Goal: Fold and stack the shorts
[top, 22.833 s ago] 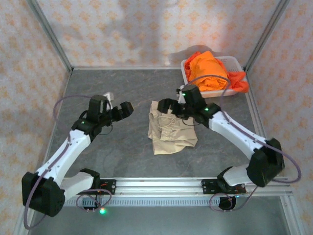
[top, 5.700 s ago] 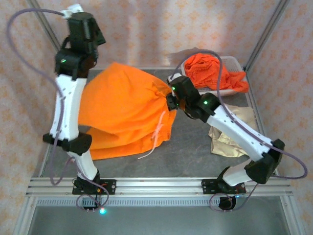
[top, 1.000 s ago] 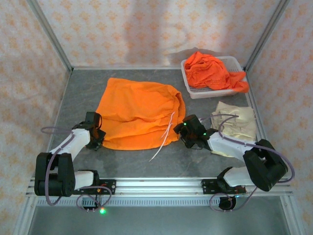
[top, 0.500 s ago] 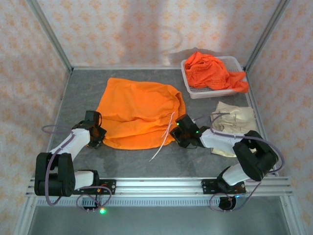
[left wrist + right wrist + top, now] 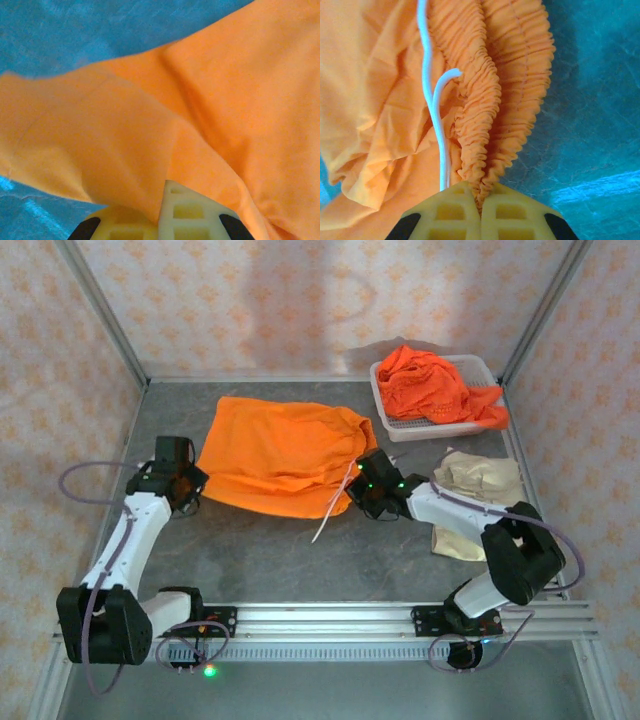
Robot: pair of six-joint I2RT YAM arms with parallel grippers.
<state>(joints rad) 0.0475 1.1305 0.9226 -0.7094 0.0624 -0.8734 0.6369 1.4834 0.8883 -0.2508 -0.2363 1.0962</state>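
Note:
A bright orange pair of shorts (image 5: pixel 285 455) lies spread across the middle of the table, its white drawstring (image 5: pixel 330 515) trailing toward the front. My left gripper (image 5: pixel 186 488) is shut on the shorts' left hem (image 5: pixel 125 150). At the right side, my right gripper (image 5: pixel 357 490) is shut on the gathered elastic waistband (image 5: pixel 487 125), with the drawstring (image 5: pixel 437 135) beside it. A beige pair of shorts (image 5: pixel 480 485) lies folded at the right, partly under my right arm. More orange shorts (image 5: pixel 430 380) sit heaped in the basket.
A white mesh basket (image 5: pixel 395 428) stands at the back right corner against the wall. Metal frame posts run along both sides, and a rail crosses the near edge (image 5: pixel 320 620). Bare grey table lies in front of the orange shorts.
My right gripper has closed on the waistband. Both grippers moved away from the front edge, dragging the near edge of the orange shorts back over itself so the cloth looks shorter.

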